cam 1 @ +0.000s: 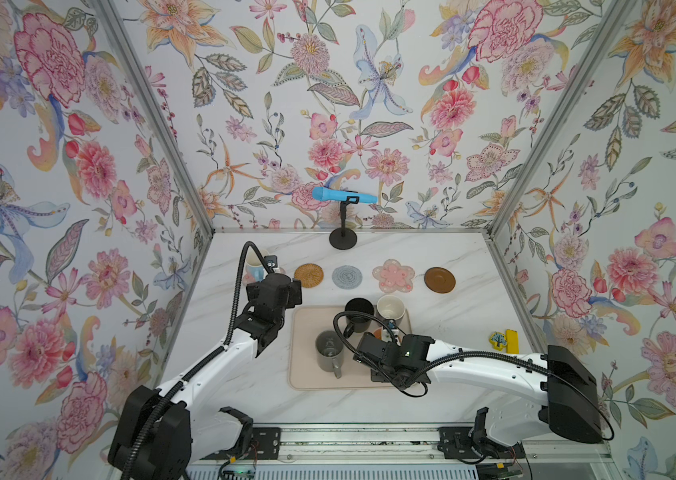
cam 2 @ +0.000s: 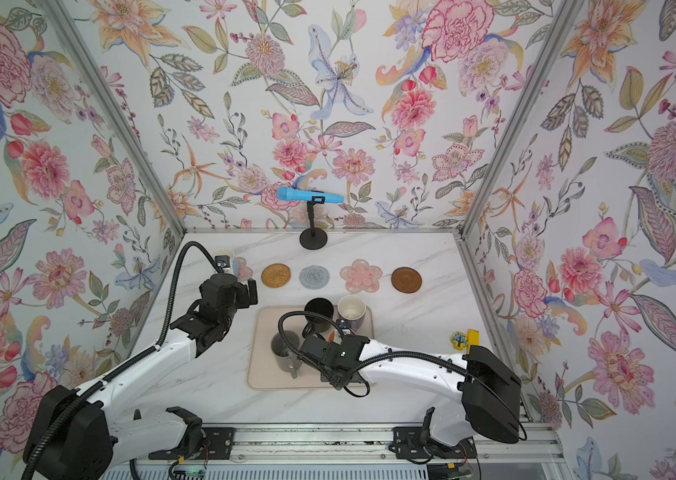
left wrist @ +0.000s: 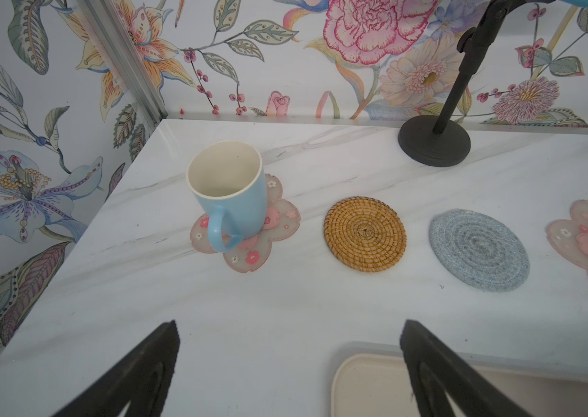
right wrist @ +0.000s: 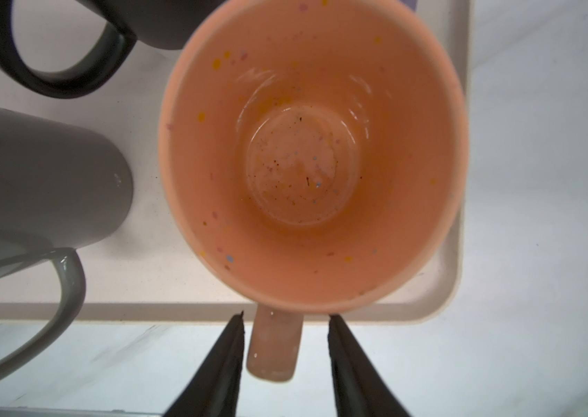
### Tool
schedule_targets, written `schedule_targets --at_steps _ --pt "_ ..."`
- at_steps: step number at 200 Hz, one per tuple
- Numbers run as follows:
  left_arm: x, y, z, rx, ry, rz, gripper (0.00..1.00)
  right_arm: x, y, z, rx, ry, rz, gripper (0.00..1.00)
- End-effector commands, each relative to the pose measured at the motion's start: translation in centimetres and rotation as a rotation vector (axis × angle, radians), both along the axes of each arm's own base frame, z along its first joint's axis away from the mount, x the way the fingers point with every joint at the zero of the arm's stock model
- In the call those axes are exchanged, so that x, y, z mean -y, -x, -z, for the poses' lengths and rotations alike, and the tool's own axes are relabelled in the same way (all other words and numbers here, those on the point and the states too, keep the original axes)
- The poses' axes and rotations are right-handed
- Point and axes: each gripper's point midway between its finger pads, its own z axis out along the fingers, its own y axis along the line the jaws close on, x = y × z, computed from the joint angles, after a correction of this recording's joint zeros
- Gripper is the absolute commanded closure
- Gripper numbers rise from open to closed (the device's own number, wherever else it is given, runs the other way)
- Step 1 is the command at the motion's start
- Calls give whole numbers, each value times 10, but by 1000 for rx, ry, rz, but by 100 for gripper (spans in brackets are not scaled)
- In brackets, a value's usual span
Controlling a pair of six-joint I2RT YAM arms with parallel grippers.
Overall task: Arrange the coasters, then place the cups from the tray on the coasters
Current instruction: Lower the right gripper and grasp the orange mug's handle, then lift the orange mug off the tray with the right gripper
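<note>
**Key relation.** The orange mug's [right wrist: 310, 151] handle [right wrist: 274, 346] lies between the right jaws. Its long axis runs in line with them, pointing back toward the wrist, and the mug body stands just beyond the tips. The right jaws are partly open, with a gap on each side of the handle, so nothing is gripped yet. Closing alone should take the handle.

**Location.** The orange mug stands upright in the tray's [right wrist: 444, 289] 5 o'clock corner, handle toward 6 o'clock. The right arm is much the nearer.

**Containers.** The orange mug is empty. From it, the tray also holds:
- grey mug [cam 1: 328, 351] at 9 o'clock
- black mug [cam 1: 359, 313] at 11
- purple mug [cam 2: 351, 309] at 12

**Left jaws.** Fully open and empty above the desk [left wrist: 249, 307]. The empty blue mug [left wrist: 229, 195] stands on a flower coaster [left wrist: 281, 220]. The rattan coaster [left wrist: 364, 233] and grey-blue coaster [left wrist: 479, 249] are bare.
</note>
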Motion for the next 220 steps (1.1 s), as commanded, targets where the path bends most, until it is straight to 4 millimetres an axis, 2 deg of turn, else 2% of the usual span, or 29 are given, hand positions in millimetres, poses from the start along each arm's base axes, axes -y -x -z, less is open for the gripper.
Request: schedule_targets --at_steps 1,25,80,112,142,168,220 --pt "-2 -2 -15 26 -29 -11 1 1 -7 -4 21 22 -8 62" --pt "-9 -1 -19 29 -53 -40 1 2 -6 1 3 32 -10 64" --pt "-8 0 -20 30 -55 -38 1 -2 -4 8 -11 12 -18 69" --pt "-9 1 -22 38 -55 -41 1 0 -4 8 -4 13 -15 72" --pt "-11 0 -20 32 -67 -48 1 7 -2 15 -21 28 -6 74" --pt "-11 1 -22 35 -66 -48 1 7 -3 12 -11 19 -6 75" --pt "-11 1 -23 35 -67 -48 1 11 -3 10 -3 12 -2 84"
